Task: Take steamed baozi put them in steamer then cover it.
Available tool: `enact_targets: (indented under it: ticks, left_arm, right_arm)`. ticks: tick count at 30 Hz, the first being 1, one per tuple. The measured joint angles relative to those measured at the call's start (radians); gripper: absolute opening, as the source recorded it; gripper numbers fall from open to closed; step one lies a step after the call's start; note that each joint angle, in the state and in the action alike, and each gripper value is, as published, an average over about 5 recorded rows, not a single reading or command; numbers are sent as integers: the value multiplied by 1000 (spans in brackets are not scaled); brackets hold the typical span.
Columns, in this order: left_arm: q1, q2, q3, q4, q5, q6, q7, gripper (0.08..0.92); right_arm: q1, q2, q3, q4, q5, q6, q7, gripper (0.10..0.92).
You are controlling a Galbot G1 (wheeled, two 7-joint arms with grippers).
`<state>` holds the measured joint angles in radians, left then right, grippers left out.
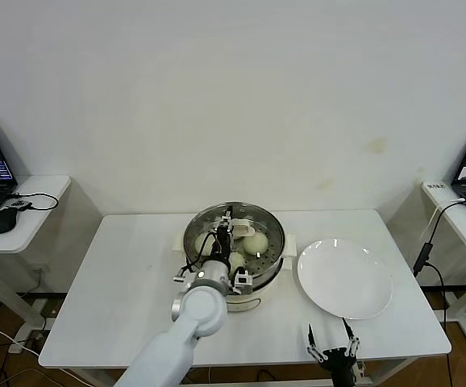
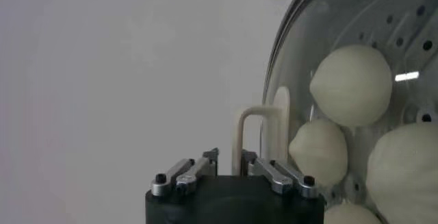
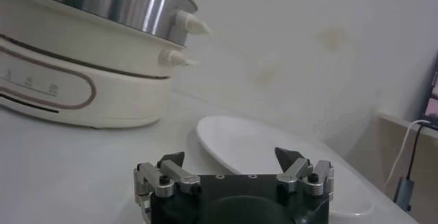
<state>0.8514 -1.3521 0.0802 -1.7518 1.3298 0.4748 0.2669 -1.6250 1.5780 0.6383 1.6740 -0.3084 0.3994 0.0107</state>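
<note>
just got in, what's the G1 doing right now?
The left end effector is at the cover, opening around its cream handle, with the glass lid sitting over the steamer. The steamed baozi are already inside, visible through the glass. The white plate beside it has nothing on it. The right end effector hangs open near the table's front edge, idle.

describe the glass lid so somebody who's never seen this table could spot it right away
Start at the white table and find the steel steamer at its middle. The lid sits on top, buns visible through it. Unlike the bare white plate beside it, it is clear, with a cream handle.
</note>
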Motion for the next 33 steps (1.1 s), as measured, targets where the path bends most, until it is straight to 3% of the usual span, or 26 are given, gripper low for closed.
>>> enact_targets:
  ticks: [7, 14, 21, 33]
  left_arm:
    - [70, 39, -19, -108, -21, -4, -7, 646]
    - [222, 96, -87, -283, -141, -31, -70, 809]
    - [470, 129, -250, -402, -505, -181, -233, 823]
    - [829, 117, -464, -421, -1192, -506, -429, 823]
  right_arm:
    - [-5, 0, -2, 7, -1, -1, -2, 823]
    - [-12, -4, -2, 20, 11, -4, -8, 823]
    - [-30, -25, -9, 43, 48, -13, -13, 823]
    - [-105, -118, -39, 135, 200, -67, -68, 823]
